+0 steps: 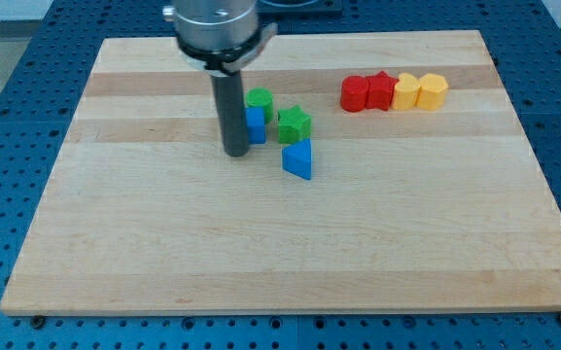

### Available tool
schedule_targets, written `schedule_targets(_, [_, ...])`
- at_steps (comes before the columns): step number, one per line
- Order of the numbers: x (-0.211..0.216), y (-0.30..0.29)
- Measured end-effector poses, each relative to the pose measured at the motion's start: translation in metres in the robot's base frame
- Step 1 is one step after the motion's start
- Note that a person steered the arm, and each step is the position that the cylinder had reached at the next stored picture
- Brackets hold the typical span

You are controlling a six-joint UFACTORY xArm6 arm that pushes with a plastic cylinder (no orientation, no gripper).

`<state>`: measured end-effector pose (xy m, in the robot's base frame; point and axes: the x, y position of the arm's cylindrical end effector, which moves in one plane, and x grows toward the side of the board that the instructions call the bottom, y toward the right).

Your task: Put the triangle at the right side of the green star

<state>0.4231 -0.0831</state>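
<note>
8 small blocks lie on the wooden board [163,243], which is the largest thing in the view. Next in size is the arm's dark rod, which comes down from the view's top; its tip [236,154] rests on the board and holds nothing, because it has no jaws and can only push.

The tip stands just at the left of the blue cube [256,125], maybe touching it; this cannot be told. The green cylinder [259,99] is directly behind the cube. The green star [295,123] is just at the right of the cube, with a narrow gap. The task's thing, the blue triangle [298,159], lies just below the star, touching it or almost, and slightly to its right. Well apart, at the view's upper right, 4 blocks make a row: a red cylinder [355,93], a red star [381,91], a yellow block [406,91] and a yellow hexagonal block.

The main risk is the crowding. If the tip moves straight to the right from here, it probably pushes the cube into the star, and the target place moves away. A push on the triangle that is not through its centre can turn it or make it slide off the rod. The triangle can also drag the star with it, because the 2 are so close.
</note>
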Motion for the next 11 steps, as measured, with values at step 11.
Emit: schedule_targets(11, [0.043, 0.075])
